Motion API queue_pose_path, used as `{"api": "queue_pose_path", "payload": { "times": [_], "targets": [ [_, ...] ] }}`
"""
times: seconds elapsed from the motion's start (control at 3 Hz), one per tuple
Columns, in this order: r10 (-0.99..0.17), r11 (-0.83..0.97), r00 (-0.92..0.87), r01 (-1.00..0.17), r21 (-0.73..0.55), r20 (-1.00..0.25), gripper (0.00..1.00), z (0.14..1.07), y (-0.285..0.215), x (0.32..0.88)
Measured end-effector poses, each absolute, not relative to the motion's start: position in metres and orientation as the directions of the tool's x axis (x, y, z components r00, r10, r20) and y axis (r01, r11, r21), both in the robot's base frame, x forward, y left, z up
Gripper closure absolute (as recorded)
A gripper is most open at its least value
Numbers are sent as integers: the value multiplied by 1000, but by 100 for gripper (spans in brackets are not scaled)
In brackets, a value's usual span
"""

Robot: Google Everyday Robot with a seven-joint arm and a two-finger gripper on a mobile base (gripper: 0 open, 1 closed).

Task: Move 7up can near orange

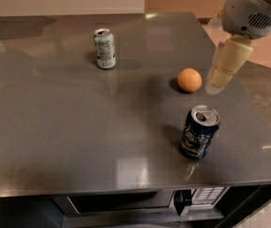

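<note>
The 7up can (104, 48) stands upright on the dark grey worktop (68, 127), toward the far edge and a little left of the middle. It is silvery-white with green markings, and its top is silver. It is free, with nothing touching it.

The orange (189, 80) lies on the right half of the worktop, roughly midway between the far and near edges and well apart from the 7up can. A dark blue can (199, 132) stands nearer the front edge, in front of the orange and slightly to its right, upright, with its opened top showing.

The gripper (214, 82) hangs over the right side of the worktop, just beside the orange on its right and above the surface. It is a cream-coloured piece pointing down and to the left from the arm's pale grey housing (251, 8) at the far right corner. It is fully open. It holds nothing.
</note>
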State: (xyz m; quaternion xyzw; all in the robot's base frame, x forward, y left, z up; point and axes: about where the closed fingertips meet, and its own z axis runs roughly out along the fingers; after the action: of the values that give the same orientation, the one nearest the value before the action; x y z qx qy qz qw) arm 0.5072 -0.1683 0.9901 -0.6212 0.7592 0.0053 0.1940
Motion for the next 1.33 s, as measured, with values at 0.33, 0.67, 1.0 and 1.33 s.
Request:
{"api": "queue_pose_path", "payload": {
  "times": [0.33, 0.67, 1.0, 1.33],
  "targets": [
    [-917, 211, -117, -953, -215, -381, 0, 995, -129, 544],
    [-880, 222, -111, -955, -195, -462, 0, 993, -85, 579],
    [-851, 247, -135, -956, -161, -508, 0, 983, -42, 610],
    [-833, 279, -183, -954, -111, -523, 0, 964, -4, 638]
  ]
}}
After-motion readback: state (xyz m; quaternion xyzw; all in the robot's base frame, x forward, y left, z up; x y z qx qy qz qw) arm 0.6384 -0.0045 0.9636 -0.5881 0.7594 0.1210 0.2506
